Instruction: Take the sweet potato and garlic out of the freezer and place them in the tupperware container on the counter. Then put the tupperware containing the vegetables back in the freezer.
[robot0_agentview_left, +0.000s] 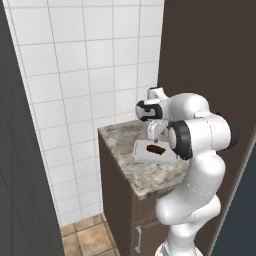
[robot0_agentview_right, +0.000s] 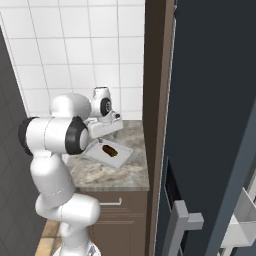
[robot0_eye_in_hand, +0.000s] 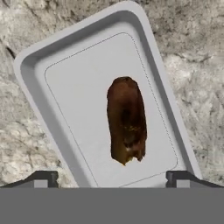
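Your sweet potato (robot0_eye_in_hand: 126, 120) is lying flat inside the tupperware container (robot0_eye_in_hand: 39, 87) on the counter (robot0_agentview_left: 150, 175), and the gripper (robot0_eye_in_hand: 112, 177) hovers above it, fingers spread wide with nothing between them. That tray looks light, stiff and shallow, so I'd pinch it by the raised rim.

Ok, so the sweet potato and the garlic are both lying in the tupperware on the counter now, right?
Not quite. The hand view shows the sweet potato alone in the tupperware; no garlic is in it. The tray does sit on the counter, with the gripper open above it.
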